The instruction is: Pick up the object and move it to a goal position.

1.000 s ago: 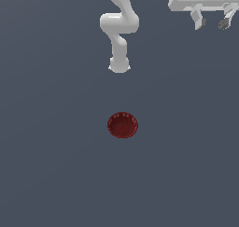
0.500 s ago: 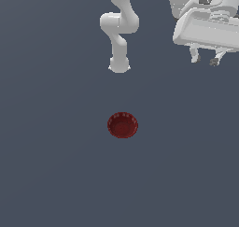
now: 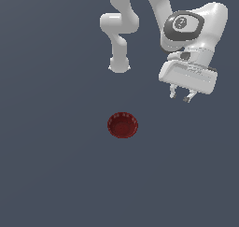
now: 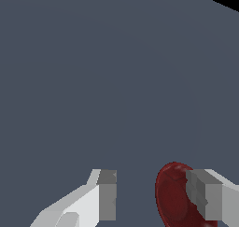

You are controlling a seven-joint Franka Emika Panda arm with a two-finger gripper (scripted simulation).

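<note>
Your bowl [image 3: 123,125]: small, round, shallow, dark red, ribbed scalloped rim; rests on bench [image 3: 56,174] near centre of exterior view. Bench: flat, matte, slate grey, uniform. End effector [image 3: 179,95]: glossy white, fingers spread, nothing between, up toward exterior view's right, apart from bowl.

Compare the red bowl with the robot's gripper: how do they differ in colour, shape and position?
The bowl is dark red; the gripper is white with grey pads. The bowl is round with a ribbed rim; the gripper is blocky with two open fingers. The bowl rests on the floor; the gripper hangs apart from it, toward the exterior view's right.
</note>
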